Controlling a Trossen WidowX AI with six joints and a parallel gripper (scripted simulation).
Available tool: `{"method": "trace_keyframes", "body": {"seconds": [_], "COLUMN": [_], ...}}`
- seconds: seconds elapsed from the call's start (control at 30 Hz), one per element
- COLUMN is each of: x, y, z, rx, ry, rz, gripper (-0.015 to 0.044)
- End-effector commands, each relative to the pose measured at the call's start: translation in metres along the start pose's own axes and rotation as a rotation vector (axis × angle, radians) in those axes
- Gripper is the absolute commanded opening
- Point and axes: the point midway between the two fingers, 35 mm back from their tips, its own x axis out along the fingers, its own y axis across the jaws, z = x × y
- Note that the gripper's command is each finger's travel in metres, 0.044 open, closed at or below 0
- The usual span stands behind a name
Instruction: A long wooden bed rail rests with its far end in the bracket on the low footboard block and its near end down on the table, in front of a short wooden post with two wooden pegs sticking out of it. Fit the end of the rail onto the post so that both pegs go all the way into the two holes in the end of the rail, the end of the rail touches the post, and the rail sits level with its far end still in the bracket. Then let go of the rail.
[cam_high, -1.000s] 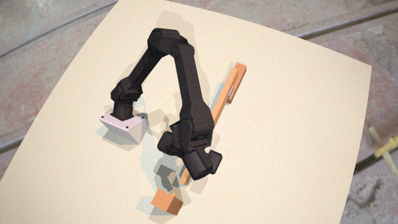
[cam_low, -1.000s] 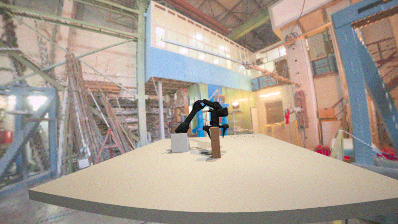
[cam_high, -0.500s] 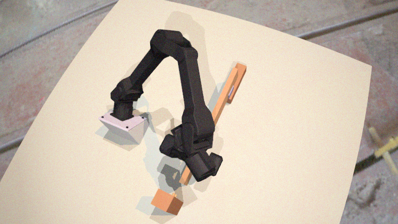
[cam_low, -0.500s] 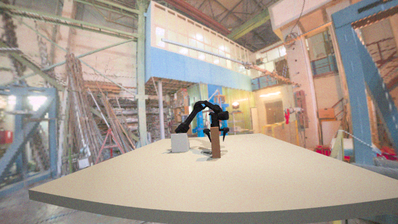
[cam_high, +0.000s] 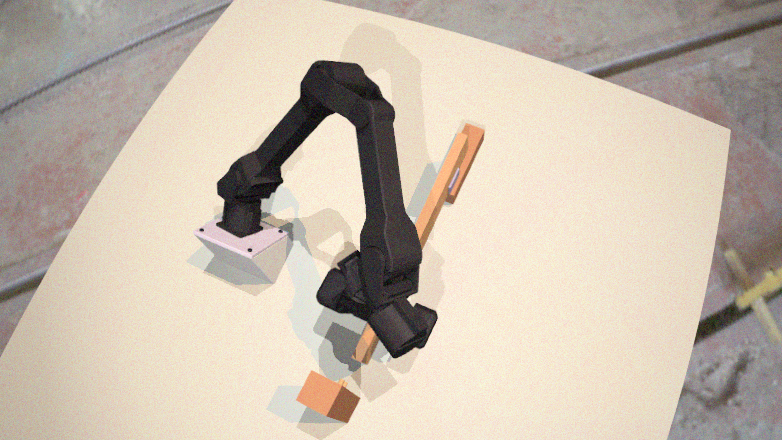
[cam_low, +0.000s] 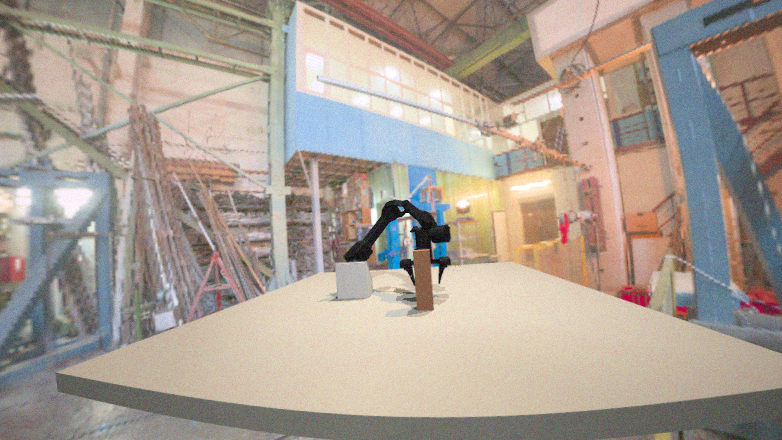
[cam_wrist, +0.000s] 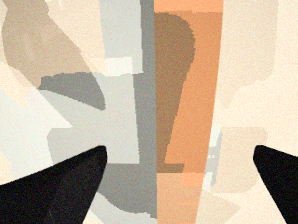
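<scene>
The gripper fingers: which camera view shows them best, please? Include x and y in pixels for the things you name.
The wrist view: both gripper fingers (cam_low: 425, 273) appear large and wide apart, the wooden rail (cam_high: 439, 191) (cam_wrist: 192, 100) between them, ungripped. The exterior view shows them small, partly behind the post (cam_low: 423, 280); the top view hides them.

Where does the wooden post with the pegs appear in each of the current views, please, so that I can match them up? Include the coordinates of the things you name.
Top: the post (cam_high: 322, 395) (cam_low: 423, 279) is at the bottom, a little left of centre.
Exterior: it stands just below and right of centre, in front of the gripper (cam_low: 425, 280).
Wrist: it is not in view; the rail (cam_high: 437, 194) (cam_wrist: 202, 100) is.
Shared landmark, top and exterior: the arm's pale base block (cam_high: 260, 263) (cam_low: 352, 280).
</scene>
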Motion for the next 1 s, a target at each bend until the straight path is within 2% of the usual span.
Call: {"method": "trace_keyframes", "body": {"seconds": [0.0,0.23,0.73,0.97], "x": [0.0082,0.0166,0.0166,0.0166], "y": [0.0027,0.0037,0.0037,0.0037], "z": [0.0012,0.0019,0.0019,0.0019], "rx": [0.009,0.008,0.008,0.008], "ry": [-0.009,-0.011,-0.011,-0.011], "rz": [0.003,0.003,0.003,0.003], "gripper": [0.0440,0.0440,0.0046,0.0000]}}
